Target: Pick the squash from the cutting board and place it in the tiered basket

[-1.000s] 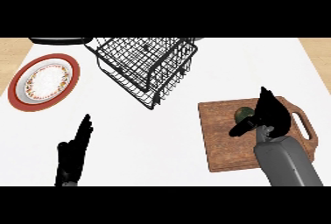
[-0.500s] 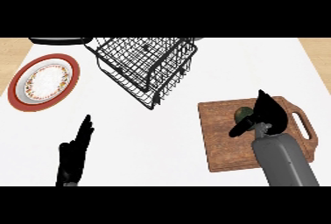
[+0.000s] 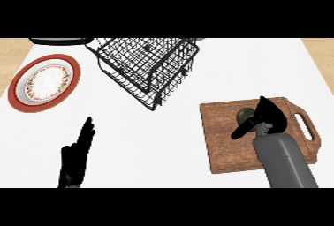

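A small dark green squash (image 3: 244, 114) lies on the brown wooden cutting board (image 3: 222, 145) at the right. My right hand (image 3: 269, 117) hovers right over it, fingers straight and the thumb spread to the lower left, covering the squash's right side. The hand is open, not closed round the squash. The black wire tiered basket (image 3: 146, 66) stands at the upper middle of the white counter, apart from the board. My left hand (image 3: 77, 154) rests open at the lower left, fingers pointing up.
A red-rimmed plate (image 3: 44, 81) with a patterned white centre sits at the far left. A dark round object (image 3: 58, 41) shows at the upper left edge. White counter lies between the basket and the board.
My right hand has shifted slightly toward the squash and lower over the board. The left hand and the other objects have not moved.
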Controlling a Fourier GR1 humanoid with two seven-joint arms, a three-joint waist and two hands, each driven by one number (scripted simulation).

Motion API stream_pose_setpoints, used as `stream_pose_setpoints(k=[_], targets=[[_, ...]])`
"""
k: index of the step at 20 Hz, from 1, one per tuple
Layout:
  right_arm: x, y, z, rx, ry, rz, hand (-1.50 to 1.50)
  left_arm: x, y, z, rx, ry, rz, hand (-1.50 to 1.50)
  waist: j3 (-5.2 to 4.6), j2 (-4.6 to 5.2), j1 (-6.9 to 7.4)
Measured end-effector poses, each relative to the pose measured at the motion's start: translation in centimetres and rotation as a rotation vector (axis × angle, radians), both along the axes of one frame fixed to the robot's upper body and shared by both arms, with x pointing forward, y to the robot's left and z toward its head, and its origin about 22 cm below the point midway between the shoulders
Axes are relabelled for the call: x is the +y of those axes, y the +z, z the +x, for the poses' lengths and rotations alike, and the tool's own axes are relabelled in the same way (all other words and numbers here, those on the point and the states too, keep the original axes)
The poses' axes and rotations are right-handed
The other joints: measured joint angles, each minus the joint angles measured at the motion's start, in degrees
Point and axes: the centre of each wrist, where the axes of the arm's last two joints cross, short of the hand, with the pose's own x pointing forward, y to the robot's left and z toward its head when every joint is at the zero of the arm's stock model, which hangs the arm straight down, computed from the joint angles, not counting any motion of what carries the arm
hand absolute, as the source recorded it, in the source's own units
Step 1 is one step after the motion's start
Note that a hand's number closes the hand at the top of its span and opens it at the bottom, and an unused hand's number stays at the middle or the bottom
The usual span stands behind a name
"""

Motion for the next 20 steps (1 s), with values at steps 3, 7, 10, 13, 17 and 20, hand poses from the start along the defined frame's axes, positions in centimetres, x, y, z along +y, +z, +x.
stream_pose_setpoints(k=[3,7,10,13,17,20], targets=[[0.1,-0.5,-0.6,0.005,-0.002,0.005,1.5,-0.1,0.0,0.3,0.004,-0.004,0.001,0.0,-0.02,-0.03,-0.09],[-0.2,-1.6,-0.5,0.01,-0.011,-0.004,1.5,0.0,0.1,0.6,0.004,-0.008,-0.003,0.0,-0.08,-0.08,-0.07],[-0.5,-2.0,-0.3,-0.005,-0.006,-0.013,1.5,0.2,0.3,0.9,0.004,-0.006,0.001,0.0,-0.26,-0.22,-0.11],[-0.5,-2.4,0.4,-0.014,0.02,-0.046,1.5,0.0,0.4,0.7,0.006,-0.008,-0.002,0.0,-0.42,-0.31,-0.1],[-0.7,-2.9,0.7,-0.045,0.074,-0.114,1.5,0.0,0.4,0.5,0.008,-0.008,-0.001,0.0,-0.4,-0.36,0.02],[0.1,-2.6,1.0,-0.084,0.082,-0.158,1.5,0.0,-0.1,0.3,0.006,-0.01,0.001,0.0,-0.27,-0.26,-0.04]])
